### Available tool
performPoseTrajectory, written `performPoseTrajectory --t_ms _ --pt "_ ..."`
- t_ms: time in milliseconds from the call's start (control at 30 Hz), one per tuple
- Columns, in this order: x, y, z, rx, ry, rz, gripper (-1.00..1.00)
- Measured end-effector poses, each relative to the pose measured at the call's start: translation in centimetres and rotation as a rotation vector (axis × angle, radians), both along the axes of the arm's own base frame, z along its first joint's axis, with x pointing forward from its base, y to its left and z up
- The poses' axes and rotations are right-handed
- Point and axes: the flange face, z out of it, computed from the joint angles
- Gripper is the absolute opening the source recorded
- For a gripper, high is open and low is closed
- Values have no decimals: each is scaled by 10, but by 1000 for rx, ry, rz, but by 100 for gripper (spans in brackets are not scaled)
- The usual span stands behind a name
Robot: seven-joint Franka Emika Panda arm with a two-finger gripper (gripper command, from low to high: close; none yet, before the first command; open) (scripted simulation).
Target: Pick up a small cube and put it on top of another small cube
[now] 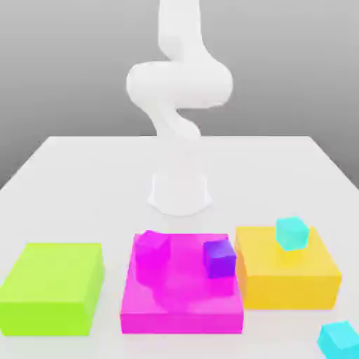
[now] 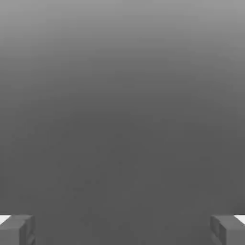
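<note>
Small cyan cubes (image 1: 292, 233), two; one purple cube (image 1: 219, 259); three flat blocks (image 1: 52, 275); gripper (image 2: 122, 230) fingers wide apart.

Open tabletop (image 1: 98, 179) behind the green block (image 1: 59, 275).

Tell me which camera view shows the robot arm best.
The exterior view: it shows the white robot arm from its base up through its bent joints, standing behind the colored blocks. The hand view shows just its jaws, standing wide apart with nothing between them.
</note>
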Motion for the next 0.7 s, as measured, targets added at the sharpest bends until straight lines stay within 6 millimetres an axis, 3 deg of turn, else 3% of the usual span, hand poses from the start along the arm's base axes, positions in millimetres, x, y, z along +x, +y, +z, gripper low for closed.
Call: performPoseTrajectory --t_ms 167,367,533,700 --pt "59 37 -65 -49 126 0 0" --pt "109 81 -154 -91 266 21 0" --pt "134 119 -235 -110 379 52 0" --pt "141 163 -318 -115 489 101 0"
